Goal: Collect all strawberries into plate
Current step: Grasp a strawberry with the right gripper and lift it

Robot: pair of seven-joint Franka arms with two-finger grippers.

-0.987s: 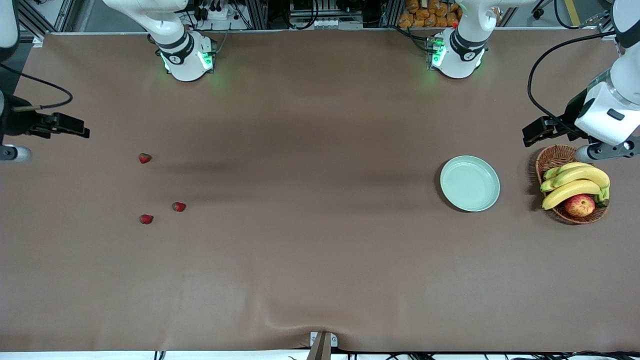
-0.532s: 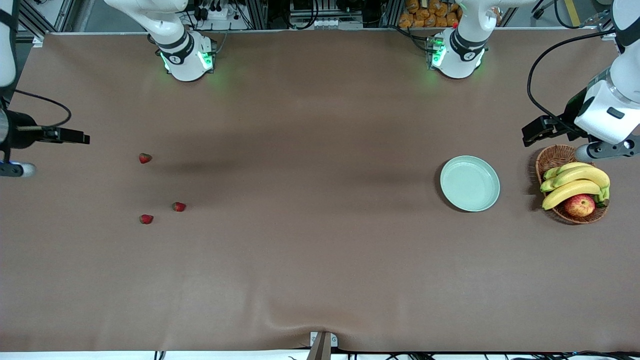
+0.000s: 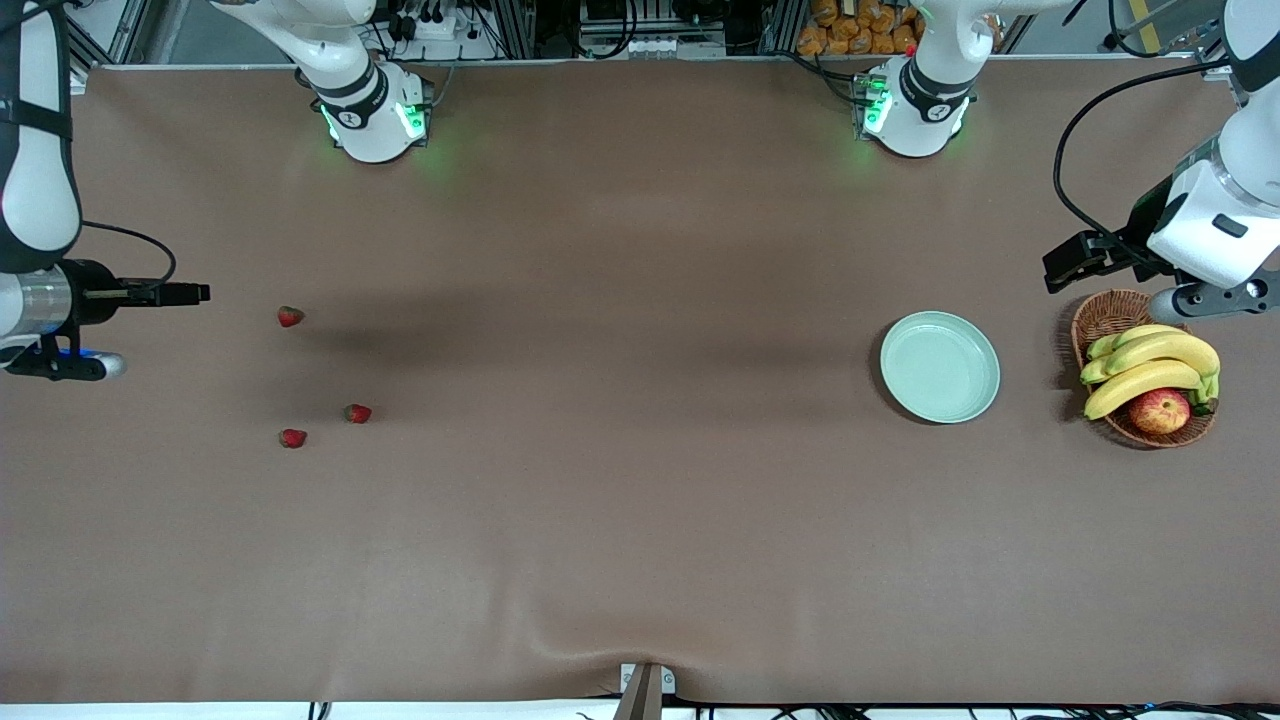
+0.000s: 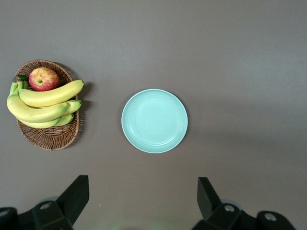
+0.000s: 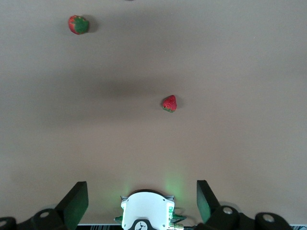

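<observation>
Three small red strawberries lie toward the right arm's end of the table: one [image 3: 290, 317] farthest from the front camera, one [image 3: 358, 413] nearer, and one [image 3: 292, 438] nearest. Two of them show in the right wrist view [image 5: 169, 103] [image 5: 78, 24]. The mint-green plate [image 3: 940, 367] [image 4: 154, 120] sits bare toward the left arm's end. My right gripper [image 3: 190, 293] [image 5: 142, 194] hangs open over bare table, apart from the strawberries. My left gripper [image 3: 1065, 262] [image 4: 143, 194] is open and holds nothing, over the table by the basket's rim.
A brown wicker basket [image 3: 1100, 315] [image 4: 50, 139] with bananas [image 3: 1150, 365] [image 4: 43, 103] and a red-yellow apple [image 3: 1160, 410] [image 4: 44, 79] stands beside the plate at the left arm's end. The right arm's base [image 5: 146, 211] shows in the right wrist view.
My right gripper has turned at the wrist and shifted a little toward the strawberries. The left arm has barely moved. The strawberries and plate stay where they were.
</observation>
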